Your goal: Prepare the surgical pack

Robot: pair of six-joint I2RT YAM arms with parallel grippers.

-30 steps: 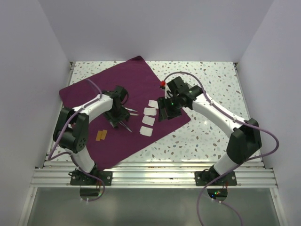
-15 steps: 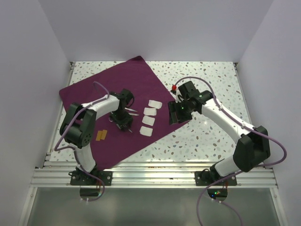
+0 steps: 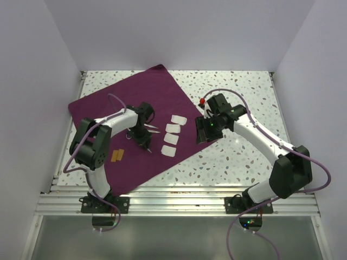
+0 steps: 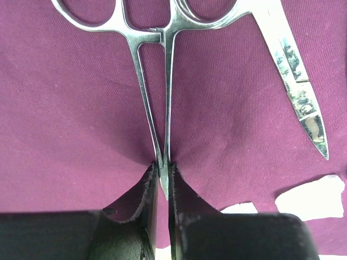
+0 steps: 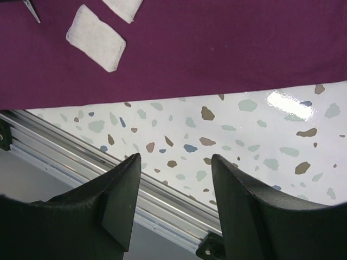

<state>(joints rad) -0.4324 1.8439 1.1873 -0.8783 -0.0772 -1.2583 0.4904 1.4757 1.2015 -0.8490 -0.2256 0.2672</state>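
The surgical pack [image 3: 135, 97] is a large purple-maroon cloth spread flat on the left half of the table. In the left wrist view my left gripper [image 4: 161, 172] is shut on the tips of steel ring-handled forceps [image 4: 154, 97] lying on the cloth [image 4: 65, 119]. A second flat steel instrument [image 4: 295, 86] lies just to their right. From above, the left gripper [image 3: 145, 143] sits low at mid-cloth. My right gripper [image 3: 203, 132] hangs open over the cloth's right corner. Nothing is between its fingers [image 5: 122, 189], which show the cloth edge [image 5: 217, 49] and bare table beyond.
Several white gauze pads [image 3: 172, 128] lie in a row on the cloth between the two grippers, and two pads show in the right wrist view. Two small tan strips [image 3: 116, 156] lie near the cloth's front left. An aluminium rail [image 3: 179, 197] runs along the near edge.
My left gripper has shifted slightly right and closed onto the forceps tips. The right arm drew back rightward from the gauze pads to the cloth's corner, then held still.
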